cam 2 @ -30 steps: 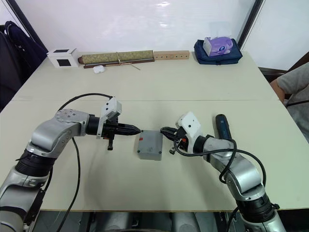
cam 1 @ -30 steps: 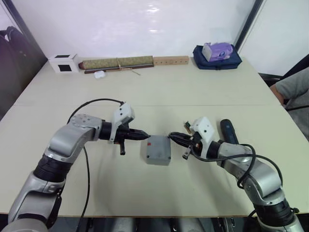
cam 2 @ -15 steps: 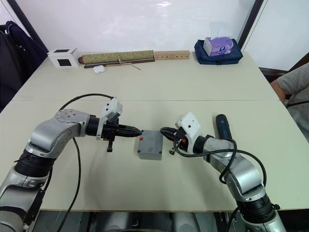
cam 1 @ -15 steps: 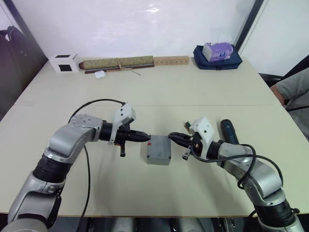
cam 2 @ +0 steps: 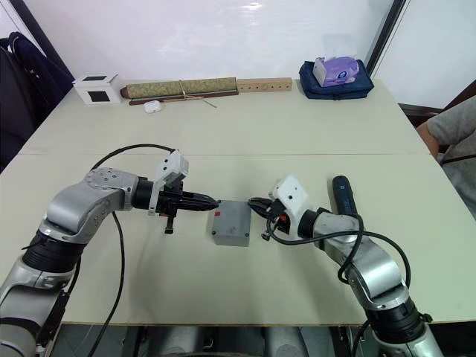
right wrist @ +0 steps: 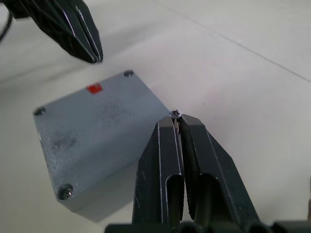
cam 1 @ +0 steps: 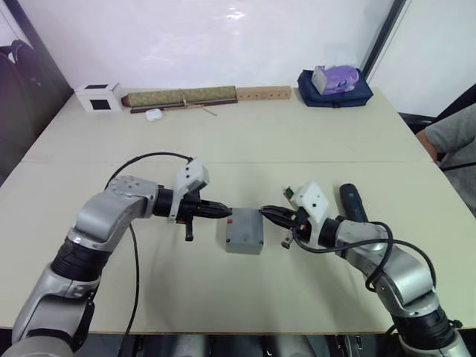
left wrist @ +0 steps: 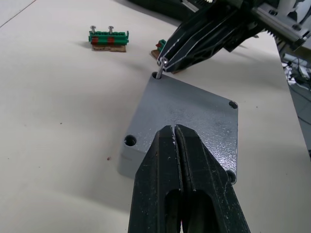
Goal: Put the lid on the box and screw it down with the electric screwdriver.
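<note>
Box sits mid-tabletop between my two arms, lid already on top of it, red sticker near one corner. My left tool has its fingers pressed together, nothing between them, tip right at the box's left edge, low over the lid. My right tool is pinched on a small screw (head showing just above the fingertips), hovering at the box's right edge. In the left wrist view the screw's shank points down at the lid's corner hole there; whether it is touching I cannot tell. One corner already carries a screw; the other corner holes seen in the left wrist view look empty. Electric screwdriver lies flat on the tabletop just beyond my right forearm, untouched. A green screw holder with two screws standing in it lies near the box. Far edge of the tabletop: white cube, rolled mat, wooden strip, small white case, blue bag with a purple tissue pack on it. A person's sleeve at the right edge.
</note>
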Available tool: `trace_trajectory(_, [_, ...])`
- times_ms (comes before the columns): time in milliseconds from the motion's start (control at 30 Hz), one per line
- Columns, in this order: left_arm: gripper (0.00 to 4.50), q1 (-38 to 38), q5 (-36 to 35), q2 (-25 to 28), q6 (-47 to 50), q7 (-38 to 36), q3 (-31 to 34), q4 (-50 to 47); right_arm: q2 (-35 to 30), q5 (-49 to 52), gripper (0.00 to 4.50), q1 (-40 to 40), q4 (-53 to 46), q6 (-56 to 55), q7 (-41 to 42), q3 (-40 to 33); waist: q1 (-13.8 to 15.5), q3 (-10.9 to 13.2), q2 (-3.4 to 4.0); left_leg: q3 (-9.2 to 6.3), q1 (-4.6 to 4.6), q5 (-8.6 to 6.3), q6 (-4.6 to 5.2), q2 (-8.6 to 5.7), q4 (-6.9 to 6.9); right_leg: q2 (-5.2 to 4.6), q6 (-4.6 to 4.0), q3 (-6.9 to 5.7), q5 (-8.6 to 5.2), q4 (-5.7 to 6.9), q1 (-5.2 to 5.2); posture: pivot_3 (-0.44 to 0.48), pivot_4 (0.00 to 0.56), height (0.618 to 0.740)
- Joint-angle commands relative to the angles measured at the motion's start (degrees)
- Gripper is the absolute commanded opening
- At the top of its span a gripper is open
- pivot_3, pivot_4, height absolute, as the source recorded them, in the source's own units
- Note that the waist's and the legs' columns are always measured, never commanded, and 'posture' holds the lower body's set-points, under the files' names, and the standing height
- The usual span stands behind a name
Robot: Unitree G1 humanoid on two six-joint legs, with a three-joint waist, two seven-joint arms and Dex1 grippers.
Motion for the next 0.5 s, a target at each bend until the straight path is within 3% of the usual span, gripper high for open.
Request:
trace_trajectory(33, [0.00, -0.4, -0.8, 0.7, -0.2, 0.0, 1.2, -2.0, 0.3, -0.8, 0.03, 0.2, -0.3, -1.3, 0.0, 0.3, 0.0, 0.0, 0.00, 0.00, 0.00, 0.00, 0.00, 0.00, 0.00, 0.00, 0.00, 0.00, 0.00, 0.00, 0.00, 0.000, 0.150, 0.740])
trace_trajectory(300, [0.00, -0.4, -1.0, 0.6, 0.0, 0.0, 1.2, -2.2, 0.1, -1.6, 0.03, 0.1, 0.0, -1.5, 0.4, 0.8, 0.0, 0.0, 0.00, 0.00, 0.00, 0.00, 0.00, 0.00, 0.00, 0.00, 0.00, 0.00, 0.00, 0.00, 0.00, 0.000, 0.150, 0.740])
trace_trajectory(400, [0.00, -0.3, -1.1, 0.5, 0.1, 0.2, 1.2, -2.3, -0.2, -1.6, 0.79, 0.3, -0.2, -1.4, 0.7, 0.7, 0.0, 0.0, 0.00, 0.00, 0.00, 0.00, 0.00, 0.00, 0.00, 0.00, 0.00, 0.00, 0.00, 0.00, 0.00, 0.000, 0.150, 0.740])
trace_trajectory(500, [0.00, -0.4, -1.1, 0.3, 0.1, 0.3, 1.2, -2.2, -1.2, -2.2, 1.94, 0.3, -0.7, -1.3, 0.8, 0.2, 0.0, 0.0, 0.00, 0.00, 0.00, 0.00, 0.00, 0.00, 0.00, 0.00, 0.00, 0.00, 0.00, 0.00, 0.00, 0.000, 0.150, 0.740])
